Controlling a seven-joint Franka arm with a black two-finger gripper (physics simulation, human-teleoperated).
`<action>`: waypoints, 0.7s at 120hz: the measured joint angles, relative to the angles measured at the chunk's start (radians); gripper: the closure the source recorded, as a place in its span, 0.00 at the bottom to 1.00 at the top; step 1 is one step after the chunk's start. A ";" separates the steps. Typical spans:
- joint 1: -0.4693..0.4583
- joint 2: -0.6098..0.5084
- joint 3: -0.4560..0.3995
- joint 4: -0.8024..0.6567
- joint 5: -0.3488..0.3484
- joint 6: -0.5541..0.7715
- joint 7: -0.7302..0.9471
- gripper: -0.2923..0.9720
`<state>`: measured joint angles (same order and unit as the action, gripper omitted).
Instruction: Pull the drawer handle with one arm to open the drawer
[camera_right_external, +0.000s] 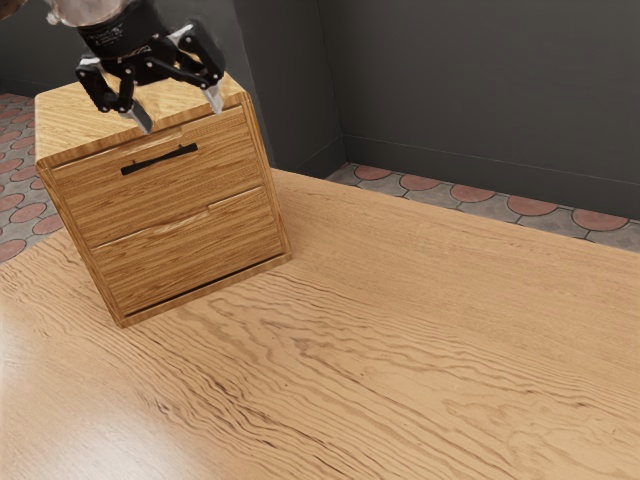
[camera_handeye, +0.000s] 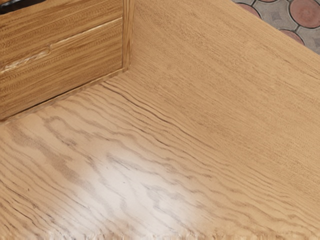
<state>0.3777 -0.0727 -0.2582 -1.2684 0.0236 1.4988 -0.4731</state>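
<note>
A small wooden cabinet (camera_right_external: 170, 215) with two drawers stands on the table at the exterior view's left. The upper drawer (camera_right_external: 150, 185) carries a black bar handle (camera_right_external: 159, 159) and sits flush with the front. My black gripper (camera_right_external: 178, 108) hangs open just above the cabinet's top front edge, a short way above the handle, its fingertips (camera_right_external: 214, 100) spread wide. In the wrist view the lower drawer front (camera_handeye: 55, 55) and the cabinet's bottom corner appear beside the bare tabletop.
The wooden table (camera_right_external: 420, 340) stretches out in front of the cabinet toward the exterior view's right. A dark wall and a tiled floor (camera_right_external: 520, 205) lie beyond the table's far edge.
</note>
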 joint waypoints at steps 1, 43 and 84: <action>0.001 -0.008 -0.003 -0.014 -0.002 0.002 0.000 0.23; -0.072 -0.100 -0.085 -0.263 -0.113 -0.020 0.044 0.23; -0.070 -0.060 -0.099 -0.331 0.344 0.219 0.314 0.23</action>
<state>0.3078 -0.1331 -0.3574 -1.5992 0.3677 1.7183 -0.1589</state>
